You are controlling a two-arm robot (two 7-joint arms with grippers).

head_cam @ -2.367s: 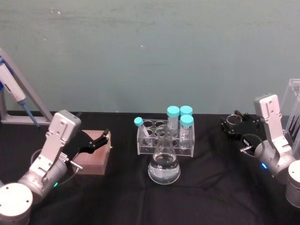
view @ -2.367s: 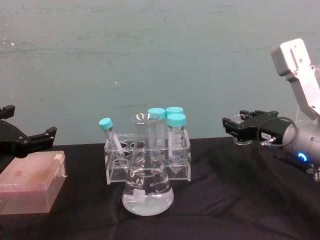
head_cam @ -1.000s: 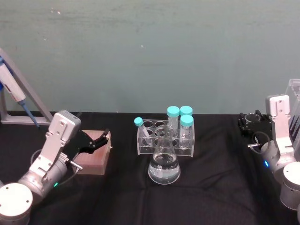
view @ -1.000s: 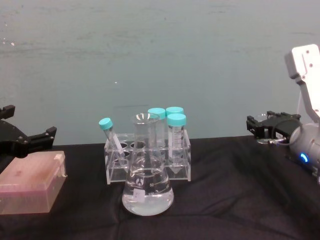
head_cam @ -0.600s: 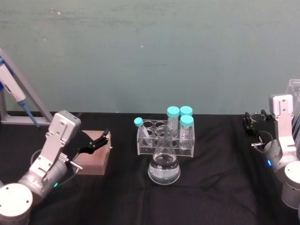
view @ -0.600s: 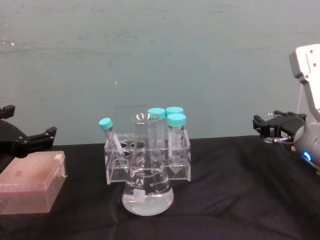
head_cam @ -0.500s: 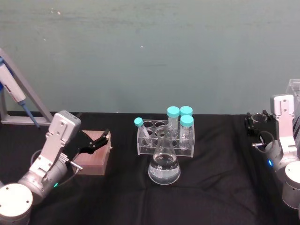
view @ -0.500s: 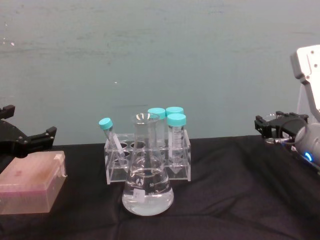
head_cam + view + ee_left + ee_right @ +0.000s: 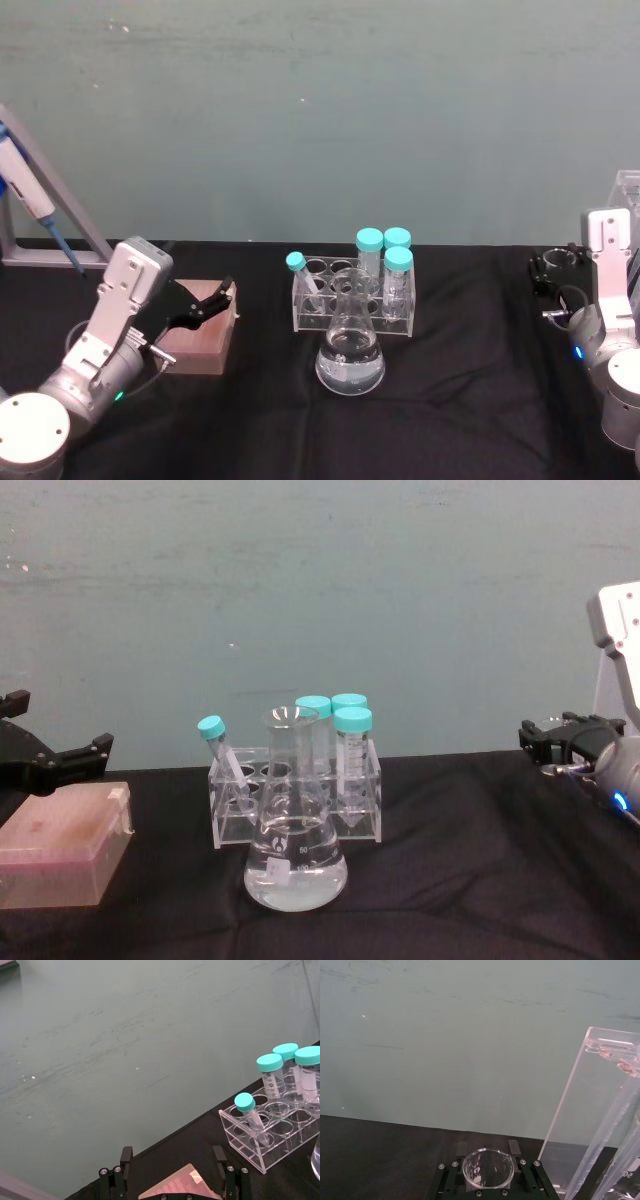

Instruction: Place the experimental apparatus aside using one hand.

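My right gripper [image 9: 553,268] is at the far right of the table, shut on a small glass beaker [image 9: 488,1168] that sits upright between its fingers. The gripper [image 9: 552,738] hovers a little above the black cloth. Right beside it stands the tall clear acrylic stand [image 9: 592,1110], also seen at the edge [image 9: 627,200]. The conical flask [image 9: 350,352] with clear liquid stands mid-table [image 9: 296,852], untouched. My left gripper [image 9: 207,300] is open and parked over a pink box [image 9: 200,328] on the left.
A clear rack [image 9: 352,298] with several teal-capped tubes stands just behind the flask [image 9: 298,792]. A blue and white pipette [image 9: 28,195] leans on a grey stand at the far left. Black cloth lies bare between flask and right gripper.
My right gripper has carried the beaker steadily to the right, away from the rack and close to the acrylic stand. The left arm, flask and rack have not moved.
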